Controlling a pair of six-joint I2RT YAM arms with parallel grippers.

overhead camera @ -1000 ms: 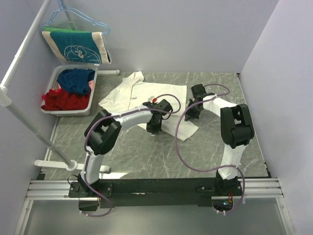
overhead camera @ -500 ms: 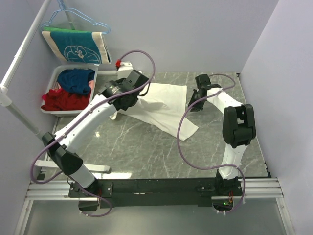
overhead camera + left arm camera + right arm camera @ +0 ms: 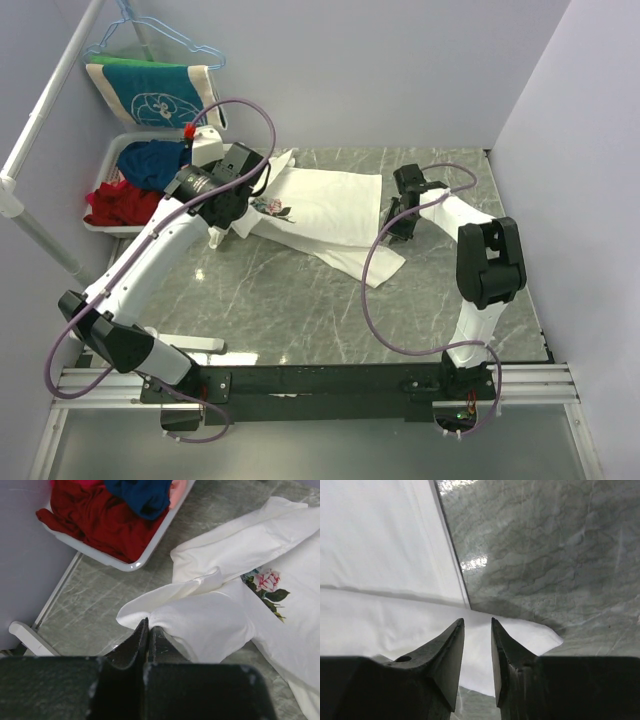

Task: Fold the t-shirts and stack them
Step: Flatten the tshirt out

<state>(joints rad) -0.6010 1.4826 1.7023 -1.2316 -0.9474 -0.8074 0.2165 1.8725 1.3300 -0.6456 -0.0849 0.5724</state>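
At the far left a grey bin (image 3: pixel 135 231) holds red and blue clothes (image 3: pixel 100 520), its far end cut off in the left wrist view. Just beside it, the left gripper (image 3: pixel 148 626) has its jaws pressed together on a bunched fold at the left edge of the cream-white t-shirt (image 3: pixel 330 200). The flower print (image 3: pixel 267 582) shows; any script is too small to make out. The shirt lies spread across the far middle of the marble table (image 3: pixel 300 300). The right gripper (image 3: pixel 477 625) hangs over the shirt's near-right corner, jaws a narrow slit apart with nothing between them; whether its tips touch the cloth is unclear
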